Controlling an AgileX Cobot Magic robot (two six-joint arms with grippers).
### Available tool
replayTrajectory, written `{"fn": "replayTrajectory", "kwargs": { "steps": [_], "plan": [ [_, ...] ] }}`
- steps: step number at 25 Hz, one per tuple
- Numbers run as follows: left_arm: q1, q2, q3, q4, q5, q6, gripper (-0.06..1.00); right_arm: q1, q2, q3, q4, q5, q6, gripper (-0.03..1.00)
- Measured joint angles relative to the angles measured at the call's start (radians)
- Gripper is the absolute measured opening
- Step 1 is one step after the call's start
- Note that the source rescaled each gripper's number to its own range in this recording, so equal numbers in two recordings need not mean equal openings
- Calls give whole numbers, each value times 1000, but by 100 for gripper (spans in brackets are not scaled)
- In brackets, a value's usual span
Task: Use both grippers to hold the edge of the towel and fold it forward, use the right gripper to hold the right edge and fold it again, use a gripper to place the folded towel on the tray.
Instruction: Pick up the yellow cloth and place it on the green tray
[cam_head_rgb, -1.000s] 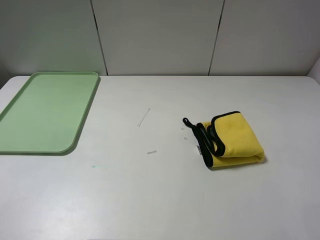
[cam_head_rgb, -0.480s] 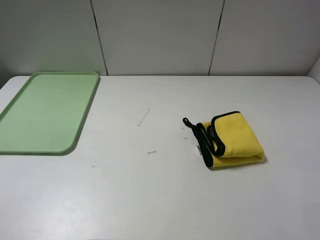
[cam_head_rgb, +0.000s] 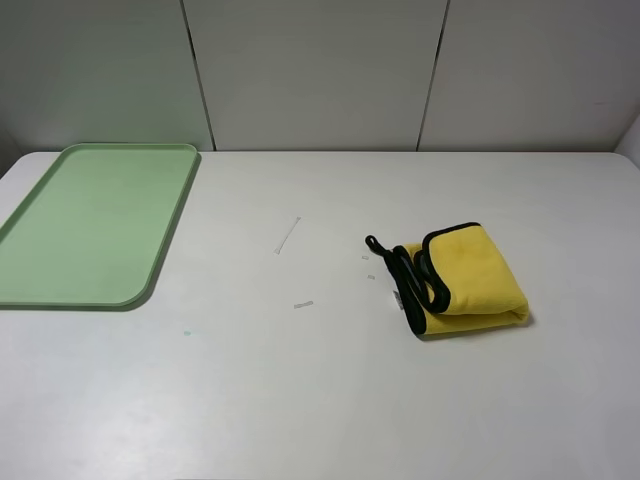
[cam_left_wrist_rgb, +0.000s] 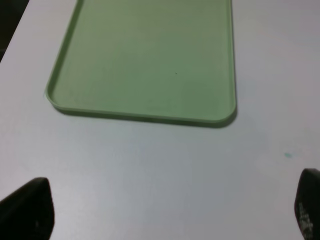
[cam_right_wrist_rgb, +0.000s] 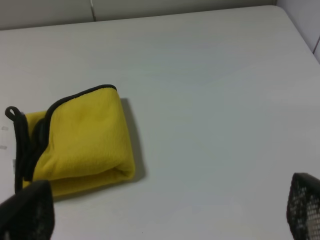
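With the left gripper (cam_left_wrist_rgb: 165, 210) and the right gripper (cam_right_wrist_rgb: 165, 210) both wide open and empty, the folded towel (cam_head_rgb: 462, 280) lies on the table (cam_head_rgb: 320, 380) toward 4 o'clock, well apart from the tray (cam_head_rgb: 90, 225) at 10 o'clock, so I would pinch all layers together, that nothing unfolds.

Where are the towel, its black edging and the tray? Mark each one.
towel (cam_head_rgb: 475, 280), exterior high view, yellow top face.
black edging (cam_head_rgb: 408, 285), exterior high view, bunched strip on the left side.
tray (cam_left_wrist_rgb: 150, 60), left wrist view, bare floor.

High overview of table (cam_head_rgb: 300, 400); left wrist above tray (cam_left_wrist_rgb: 150, 50), right above towel (cam_right_wrist_rgb: 85, 135)
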Motion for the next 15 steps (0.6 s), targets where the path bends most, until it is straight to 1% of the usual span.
{"fn": "replayTrajectory", "kwargs": {
  "steps": [15],
  "plan": [
    [0, 16, -8, 7, 7, 0, 95, 0, 0, 0, 1, -2, 0, 100]
  ]
}}
